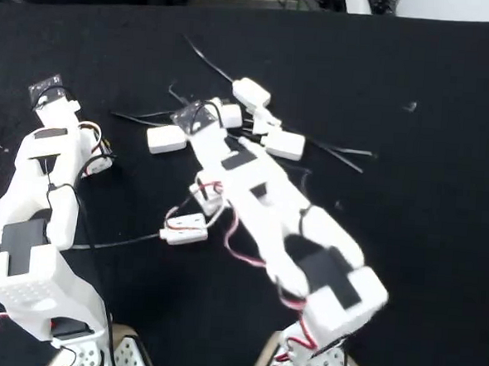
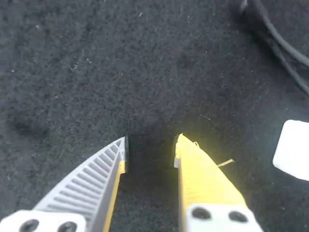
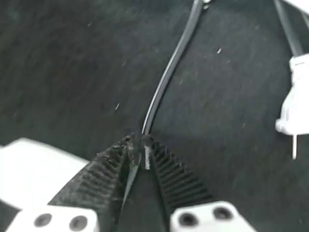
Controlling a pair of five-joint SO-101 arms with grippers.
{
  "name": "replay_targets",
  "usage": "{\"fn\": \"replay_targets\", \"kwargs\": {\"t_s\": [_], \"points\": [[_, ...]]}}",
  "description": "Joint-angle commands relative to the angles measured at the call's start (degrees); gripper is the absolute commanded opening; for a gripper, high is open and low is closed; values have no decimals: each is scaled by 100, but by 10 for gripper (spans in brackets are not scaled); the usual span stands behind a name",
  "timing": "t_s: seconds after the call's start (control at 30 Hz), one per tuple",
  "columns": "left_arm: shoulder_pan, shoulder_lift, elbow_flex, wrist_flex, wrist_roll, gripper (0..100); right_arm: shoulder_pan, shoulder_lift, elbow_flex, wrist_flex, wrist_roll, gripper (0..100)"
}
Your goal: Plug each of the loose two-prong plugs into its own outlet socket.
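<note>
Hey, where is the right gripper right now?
In the high view the right gripper sits mid-table, shut on a black cord, beside a white block.

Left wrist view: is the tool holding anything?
No, the left tool is open above the black table, with nothing held in it.

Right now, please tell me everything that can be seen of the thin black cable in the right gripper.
The thin black cable is slim, smooth and slightly shiny, like plastic-coated wire. The right gripper pinches it at the tips, its ribbed dark fingers shut on it. From there it runs nearly straight, with a slight bend, over the black table to the picture's edge. Where it ends I cannot tell.
</note>
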Motion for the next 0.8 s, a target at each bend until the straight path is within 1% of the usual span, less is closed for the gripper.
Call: {"fn": "replay_targets", "kwargs": {"t_s": [0.0,0.07,0.17,0.23,0.27,0.3,0.37,0.5,0.53,0.63,0.7,0.77], "points": [[4,-264,-31,53,-44,171,141,-1420,585,44,316,10],[-4,-264,-31,53,-44,171,360,-2149,1077,44,633,10],[-4,-264,-40,53,-44,171,1090,-3099,1798,44,1292,10],[4,-264,-57,53,-44,171,1503,-3609,2176,44,1477,11],[13,-264,-66,53,-44,171,1538,-3793,2299,35,1398,11],[13,-264,-66,44,-44,172,1433,-3916,2334,35,1213,11],[31,-264,-66,35,-44,172,958,-3987,2308,35,756,25],[13,-255,-31,53,-44,171,-105,-3468,1859,-167,123,154],[13,-255,-22,53,-44,171,-264,-3178,1675,-255,53,162],[13,-255,-22,53,-44,171,-413,-2097,954,-519,0,115],[13,-255,-22,53,-44,171,-404,-1297,418,-510,0,85],[4,-255,-22,53,-44,171,-404,-620,-48,-404,0,78]]}}
